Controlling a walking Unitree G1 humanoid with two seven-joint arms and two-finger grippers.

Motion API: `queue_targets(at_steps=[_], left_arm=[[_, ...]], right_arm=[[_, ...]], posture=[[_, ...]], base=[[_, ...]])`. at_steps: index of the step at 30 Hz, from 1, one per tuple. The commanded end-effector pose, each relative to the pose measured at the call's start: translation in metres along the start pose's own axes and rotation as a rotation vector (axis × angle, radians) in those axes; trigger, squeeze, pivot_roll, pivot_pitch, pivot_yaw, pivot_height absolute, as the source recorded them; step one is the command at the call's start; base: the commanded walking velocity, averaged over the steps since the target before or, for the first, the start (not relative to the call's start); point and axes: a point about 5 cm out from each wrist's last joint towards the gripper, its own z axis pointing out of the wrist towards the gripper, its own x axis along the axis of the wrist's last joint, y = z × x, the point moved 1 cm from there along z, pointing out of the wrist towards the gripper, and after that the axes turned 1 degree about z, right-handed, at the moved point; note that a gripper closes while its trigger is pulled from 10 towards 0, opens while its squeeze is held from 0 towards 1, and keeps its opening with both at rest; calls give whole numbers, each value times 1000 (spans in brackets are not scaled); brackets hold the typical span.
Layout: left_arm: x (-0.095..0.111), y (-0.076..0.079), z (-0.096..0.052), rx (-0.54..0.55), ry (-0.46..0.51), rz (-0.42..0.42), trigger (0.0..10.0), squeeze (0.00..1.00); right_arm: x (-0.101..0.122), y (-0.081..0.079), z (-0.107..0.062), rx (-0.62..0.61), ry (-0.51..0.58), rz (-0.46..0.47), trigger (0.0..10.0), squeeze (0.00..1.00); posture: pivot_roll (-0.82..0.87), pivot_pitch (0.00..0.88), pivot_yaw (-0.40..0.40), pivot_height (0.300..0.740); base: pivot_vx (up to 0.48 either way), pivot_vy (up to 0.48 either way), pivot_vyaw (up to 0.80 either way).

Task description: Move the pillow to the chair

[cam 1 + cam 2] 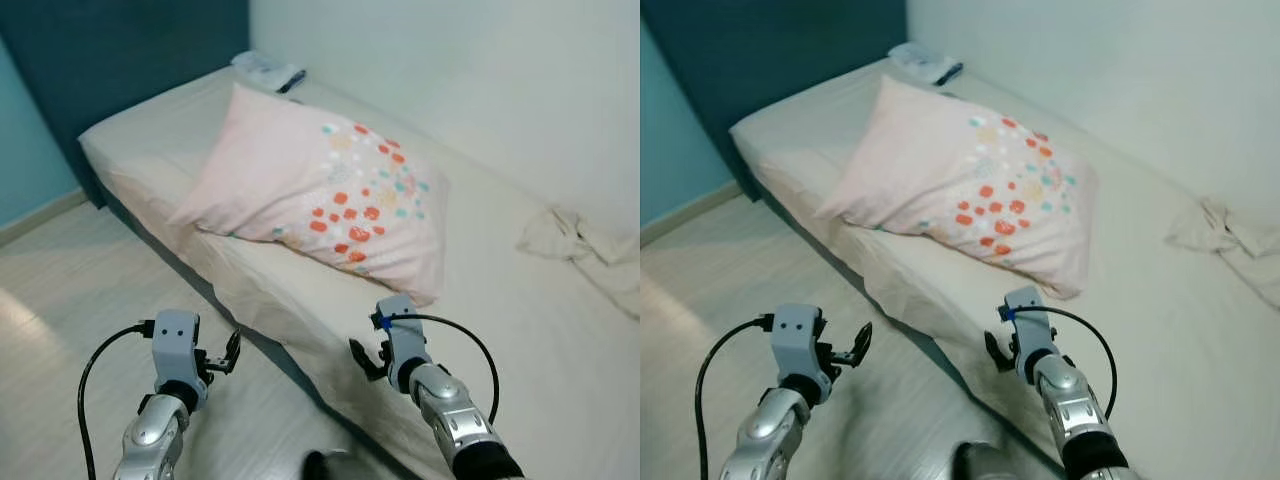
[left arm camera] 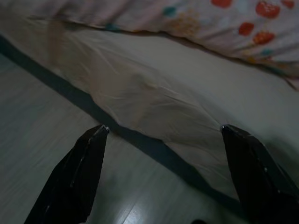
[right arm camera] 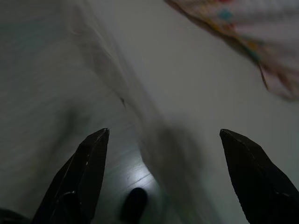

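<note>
- A large pale pink pillow (image 1: 320, 190), printed with red, orange and teal dots toward one end, lies flat on a low mattress (image 1: 560, 350) covered in a cream sheet. It sits toward the head half of the bed, with its near edge close to the side of the mattress facing the robot.
- The mattress rests on a dark teal base on a light wood-plank floor (image 1: 60, 290) and runs away into the corner where a dark teal headboard (image 1: 120, 50) meets a white wall (image 1: 450, 70).
- The left gripper (image 1: 228, 355) hovers above the floor just short of the mattress side, its two black fingers (image 2: 74, 172) spread wide apart and holding nothing. The wrist view looks between them at the sheet's hanging edge and the pillow's dotted underside beyond.
- The right gripper (image 1: 368, 358) is raised at the mattress edge, just below the pillow's near corner and not touching it. Its fingers (image 3: 84, 172) also stand well apart and empty.
- A crumpled cream cloth (image 1: 585, 250) lies on the sheet to the robot's right, well apart from the pillow.
- At the far head corner a small folded white and dark bundle (image 1: 268, 72) rests on the bed; what it is cannot be made out.
- A black cable (image 1: 95, 385) loops out from the left wrist, and another curves over the right one.
</note>
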Motion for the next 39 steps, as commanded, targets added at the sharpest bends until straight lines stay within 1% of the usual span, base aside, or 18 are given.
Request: queue_targets(at_steps=[1,5,8,13,14,15,16,17,22,26,39], left_arm=[[-9,3,-3,1,-31,-18,10000,0],[-10,2,-3,14,-31,-27,10000,0],[-10,2,-3,17,-30,-31,10000,0],[-12,2,-3,31,-32,-43,10000,0],[-12,3,-3,32,-33,-43,10000,0],[-12,3,-3,32,-33,-43,10000,0],[-13,3,-3,33,-34,-41,10000,0],[-13,3,-3,33,-33,-41,10000,0],[-13,3,-3,35,-31,-41,10000,0],[-13,3,-3,37,-32,-48,10000,0],[-12,5,-1,19,-38,-27,10000,0]], right_arm=[[-9,5,-4,-10,-25,8,10000,0],[-10,4,-4,-3,-24,2,10000,0],[-10,4,-4,4,-18,-9,10000,0],[-8,-1,-3,61,0,-53,10000,0],[-7,-3,-3,76,8,-79,10000,0],[-7,-3,-3,76,8,-79,10000,0],[-5,-5,-3,96,16,-105,10000,0],[-5,-6,-3,102,17,-108,10000,0],[-5,-6,-3,105,22,-86,10000,0],[-7,-4,-3,90,14,-61,10000,0],[-6,-1,-3,78,24,-57,10000,0]], posture=[[-106,216,-73,721],[-107,205,-73,721],[-108,201,-74,721],[-107,184,-79,721],[-106,181,-81,721],[-106,181,-81,721],[-106,181,-82,721],[-106,181,-82,721],[-106,188,-84,721],[-108,189,-84,721],[-109,201,-78,721]], base=[[0,0,-788],[0,0,-784],[0,0,0],[0,0,0],[0,0,750],[0,0,750],[0,0,750],[0,0,750],[0,0,750],[0,0,0],[0,320,0]])
